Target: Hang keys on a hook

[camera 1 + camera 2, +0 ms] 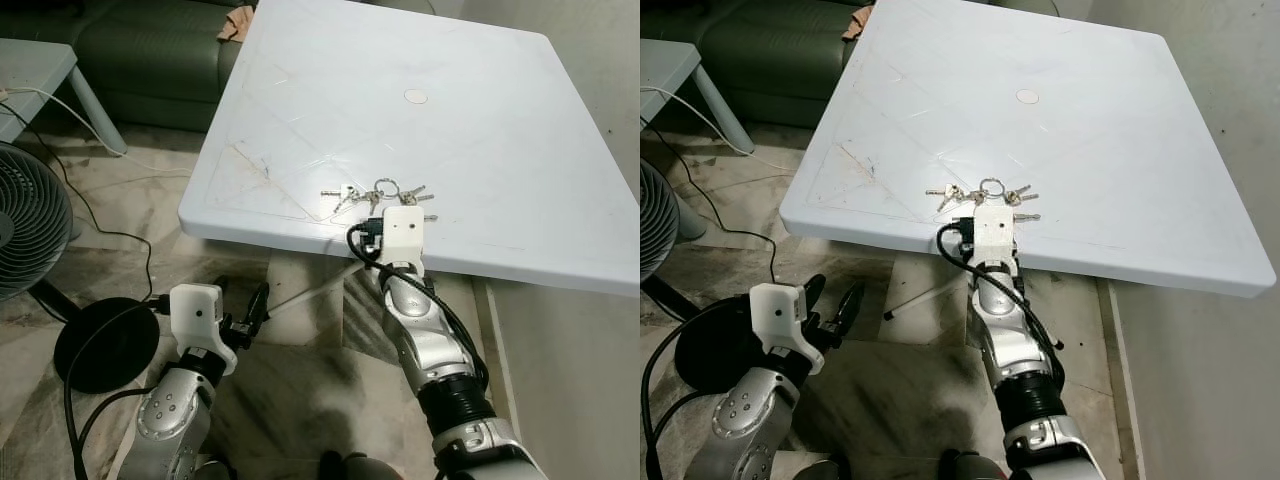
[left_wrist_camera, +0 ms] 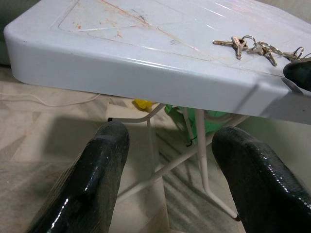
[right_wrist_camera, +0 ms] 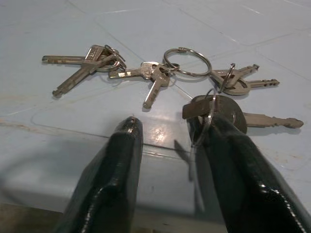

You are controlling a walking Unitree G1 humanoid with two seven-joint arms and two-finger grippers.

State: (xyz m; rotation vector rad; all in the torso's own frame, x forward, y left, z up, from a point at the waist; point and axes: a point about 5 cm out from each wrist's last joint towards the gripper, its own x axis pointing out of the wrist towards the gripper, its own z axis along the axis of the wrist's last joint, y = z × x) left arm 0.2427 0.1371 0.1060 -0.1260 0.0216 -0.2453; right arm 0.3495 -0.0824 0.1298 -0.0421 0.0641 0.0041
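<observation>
A bunch of silver keys point(image 1: 378, 194) on linked rings lies spread out near the front edge of the white table point(image 1: 470, 130). My right gripper point(image 3: 163, 124) is at that edge, open, with its tips just short of the keys point(image 3: 160, 73). One key with its ring point(image 3: 214, 109) rests across the tip of one finger. From the head views the white wrist block point(image 1: 403, 228) covers those fingers. My left gripper point(image 1: 243, 303) hangs open below the table's front left corner, holding nothing.
A standing fan point(image 1: 25, 225) with a round black base point(image 1: 105, 345) and trailing cable stands on the floor to the left. A green sofa point(image 1: 150, 50) and a pale side table point(image 1: 30, 60) are behind. A wall runs along the table's right side.
</observation>
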